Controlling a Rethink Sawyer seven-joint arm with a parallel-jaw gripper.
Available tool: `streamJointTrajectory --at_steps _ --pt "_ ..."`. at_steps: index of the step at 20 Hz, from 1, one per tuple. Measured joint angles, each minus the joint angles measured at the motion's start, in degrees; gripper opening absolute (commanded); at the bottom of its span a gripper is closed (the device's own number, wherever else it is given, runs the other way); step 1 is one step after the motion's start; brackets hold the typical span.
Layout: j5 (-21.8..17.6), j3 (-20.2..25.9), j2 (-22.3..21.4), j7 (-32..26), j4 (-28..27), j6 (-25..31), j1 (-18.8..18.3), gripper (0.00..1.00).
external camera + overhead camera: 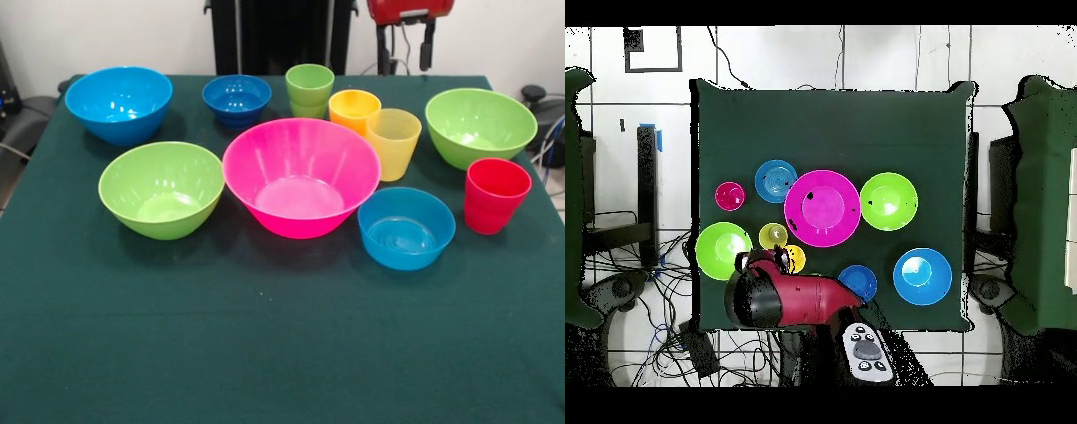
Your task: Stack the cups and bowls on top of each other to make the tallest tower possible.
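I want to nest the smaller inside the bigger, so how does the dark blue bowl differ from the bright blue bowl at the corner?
The dark blue bowl is clearly smaller and a deeper navy; the bright blue bowl is wider, taller and lighter. The dark one stands beside the green cup, the bright one nearer the table's edge. Both stand upright, open side up, empty and unstacked.

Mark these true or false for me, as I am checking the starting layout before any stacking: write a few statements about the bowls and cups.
1. The large glossy pink plastic bowl stands upright near the table's middle. True.
2. The red ribbed plastic cup sits inside a bowl. False: it stands alone on the dark green tablecloth.
3. The orange plastic cup and the pale yellow translucent cup stand side by side. True.
4. The small light blue plastic bowl is stacked on another bowl. False: it rests on the cloth; nothing is stacked yet.
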Motion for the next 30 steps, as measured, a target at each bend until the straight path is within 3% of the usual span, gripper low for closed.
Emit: streamJointTrajectory --at_steps 30 --pt "4.37 -0.06 0.39 0.0 -15.48 19.77 3.62 1.0"
